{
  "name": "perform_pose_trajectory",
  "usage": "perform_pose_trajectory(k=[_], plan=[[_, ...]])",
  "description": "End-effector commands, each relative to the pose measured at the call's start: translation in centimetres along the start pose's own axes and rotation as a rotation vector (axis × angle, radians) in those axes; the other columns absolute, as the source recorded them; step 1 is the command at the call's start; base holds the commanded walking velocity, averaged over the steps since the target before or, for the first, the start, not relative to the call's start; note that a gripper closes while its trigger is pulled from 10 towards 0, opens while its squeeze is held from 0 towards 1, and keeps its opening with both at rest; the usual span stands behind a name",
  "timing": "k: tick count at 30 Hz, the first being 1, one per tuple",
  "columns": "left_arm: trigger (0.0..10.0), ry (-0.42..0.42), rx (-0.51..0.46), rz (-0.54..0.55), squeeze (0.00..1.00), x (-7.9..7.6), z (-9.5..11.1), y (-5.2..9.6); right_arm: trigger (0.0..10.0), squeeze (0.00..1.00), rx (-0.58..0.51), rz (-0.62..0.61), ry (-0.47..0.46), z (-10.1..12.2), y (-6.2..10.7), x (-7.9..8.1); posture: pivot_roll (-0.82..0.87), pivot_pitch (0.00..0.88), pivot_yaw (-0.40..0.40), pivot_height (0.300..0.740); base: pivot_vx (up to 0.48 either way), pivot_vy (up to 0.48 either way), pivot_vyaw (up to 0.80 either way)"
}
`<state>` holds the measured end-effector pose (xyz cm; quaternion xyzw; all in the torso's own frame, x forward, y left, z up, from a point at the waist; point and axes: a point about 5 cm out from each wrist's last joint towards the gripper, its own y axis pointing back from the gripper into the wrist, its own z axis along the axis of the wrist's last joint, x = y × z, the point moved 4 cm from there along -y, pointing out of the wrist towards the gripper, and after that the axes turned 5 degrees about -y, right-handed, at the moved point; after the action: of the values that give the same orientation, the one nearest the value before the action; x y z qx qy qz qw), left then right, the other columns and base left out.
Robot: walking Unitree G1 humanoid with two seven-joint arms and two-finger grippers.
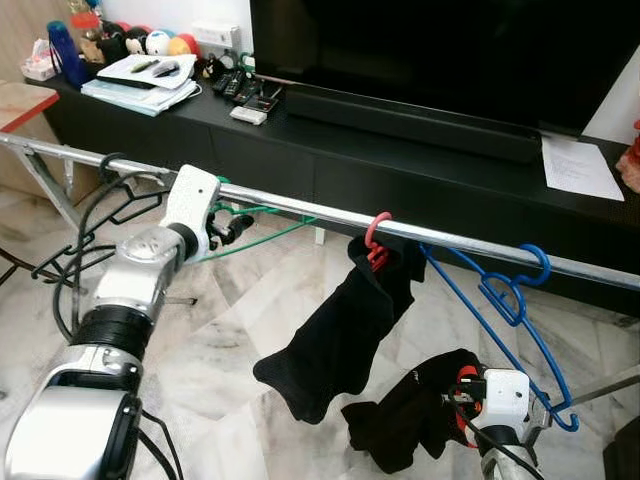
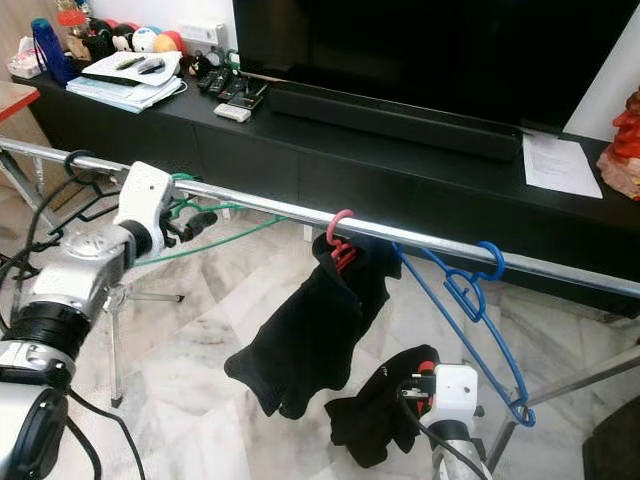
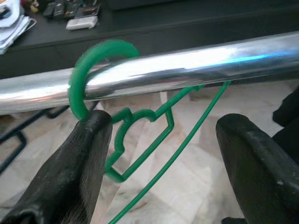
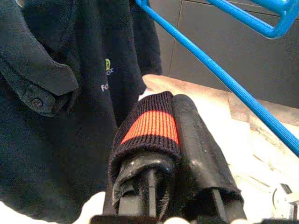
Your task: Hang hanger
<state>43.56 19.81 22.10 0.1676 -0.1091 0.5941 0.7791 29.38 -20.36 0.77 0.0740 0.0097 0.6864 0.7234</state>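
The green hanger (image 3: 140,135) hangs by its hook on the chrome rail (image 1: 300,207), left of frame centre. The left tool (image 3: 163,154) sits just below the rail, fingers spread wide around the hanger's neck. The right tool (image 4: 173,154), at lower right, is clamped on a black garment (image 1: 420,415) with a red band, near a blue hanger (image 1: 515,300).

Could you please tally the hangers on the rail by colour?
Green hanger: 1
Red hanger, carrying a black garment: 1
Blue hanger: 1
Black hanger: at least 1, overlapping wires make the count uncertain
Total: at least 4
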Motion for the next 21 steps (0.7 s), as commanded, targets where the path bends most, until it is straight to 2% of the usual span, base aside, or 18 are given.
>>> perform_pose_trajectory(k=[1, 8, 12, 14, 15, 16, 19, 21], plan=[[10.0, -0.011, 0.017, -0.002, 0.0, 0.3, -0.3, 0.4, 10.0, 0.0, 0.011, -0.006, 0.004, -0.2, 0.2, -0.3, 0.0, 0.156, -0.036, 0.74, 0.0, 0.0, 0.0], [10.0, -0.015, 0.053, -0.002, 0.0, 0.8, -0.7, 1.2, 10.0, 0.0, 0.02, 0.01, 0.003, -0.4, 0.1, 0.1, 0.0, 0.159, -0.035, 0.74, 0.0, 0.0, 0.0], [10.0, 0.018, 0.07, -0.033, 0.0, 0.2, -1.0, 1.6, 10.0, 0.0, 0.024, 0.013, 0.004, -0.5, 0.2, 0.2, 0.01, 0.161, -0.032, 0.74, 0.0, 0.0, 0.0], [10.0, 0.047, 0.043, -0.151, 0.0, -2.5, -1.3, 2.0, 10.0, 0.0, 0.03, 0.012, 0.004, -0.7, 0.2, 0.2, 0.01, 0.16, -0.032, 0.74, 0.0, 0.0, 0.0], [10.0, 0.047, 0.043, -0.151, 0.0, -2.5, -1.3, 2.0, 10.0, 0.0, 0.03, 0.012, 0.004, -0.7, 0.2, 0.2, 0.01, 0.16, -0.032, 0.74, 0.0, 0.0, 0.0], [10.0, 0.05, 0.026, -0.198, 0.0, -4.0, -1.6, 2.3, 10.0, 0.0, 0.033, 0.012, 0.005, -0.7, 0.3, 0.2, 0.01, 0.16, -0.031, 0.74, 0.0, 0.0, 0.0], [10.0, 0.07, 0.022, -0.229, 0.0, -5.4, -2.1, 2.8, 10.0, 0.0, 0.033, 0.013, 0.005, -0.7, 0.3, 0.3, 0.01, 0.16, -0.032, 0.74, 0.0, 0.0, 0.0], [10.0, 0.082, 0.02, -0.235, 0.0, -5.7, -2.1, 2.9, 10.0, 0.0, 0.033, 0.013, 0.005, -0.7, 0.3, 0.3, 0.01, 0.161, -0.033, 0.74, 0.0, 0.0, 0.0]])
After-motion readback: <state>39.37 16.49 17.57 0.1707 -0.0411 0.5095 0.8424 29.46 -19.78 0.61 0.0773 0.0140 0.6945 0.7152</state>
